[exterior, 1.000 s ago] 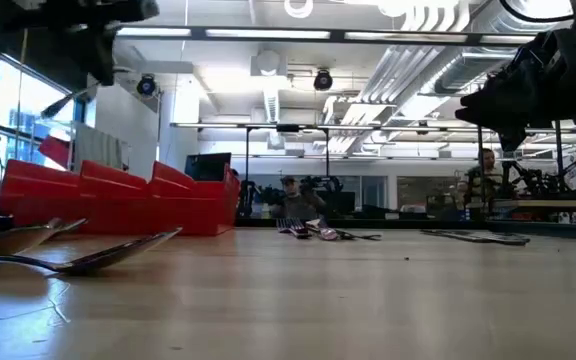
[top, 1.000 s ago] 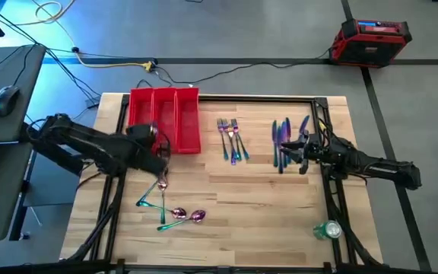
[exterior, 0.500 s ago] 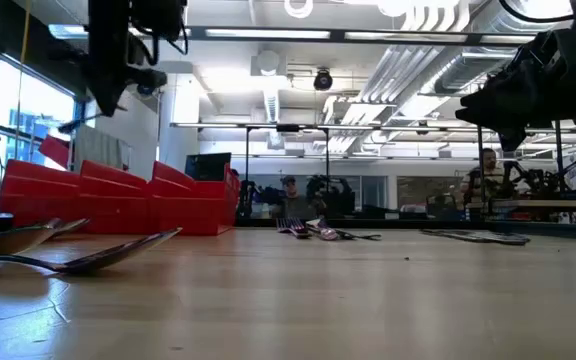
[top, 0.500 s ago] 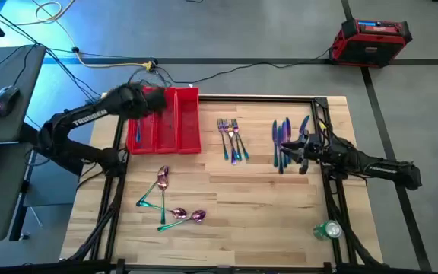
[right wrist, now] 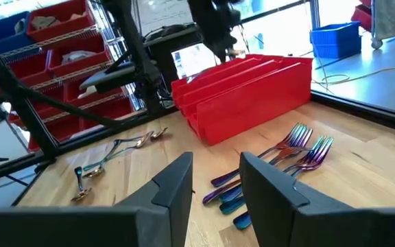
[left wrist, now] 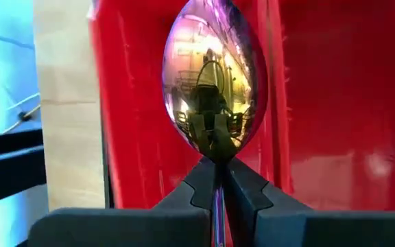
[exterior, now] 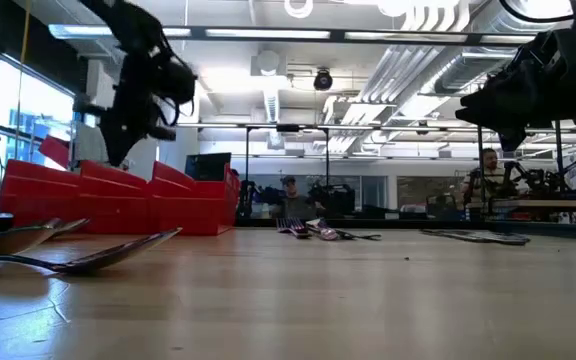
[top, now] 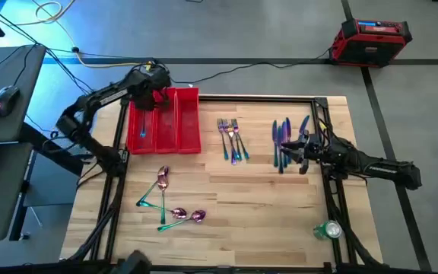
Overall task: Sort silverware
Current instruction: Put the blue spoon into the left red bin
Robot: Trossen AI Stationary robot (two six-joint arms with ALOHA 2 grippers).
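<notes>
Left wrist view: your left gripper point(left wrist: 216, 180) is clamped on a spoon point(left wrist: 214, 82), bowl beyond the fingertips over the tray's left compartment. Release here and it should drop into the left compartment. Right gripper point(right wrist: 214, 180) gapes empty above the knives point(top: 284, 138).

No text, label, brand, number or sign could be read in any of the views, except the brand name TROSSEN on an arm in the high view.
</notes>
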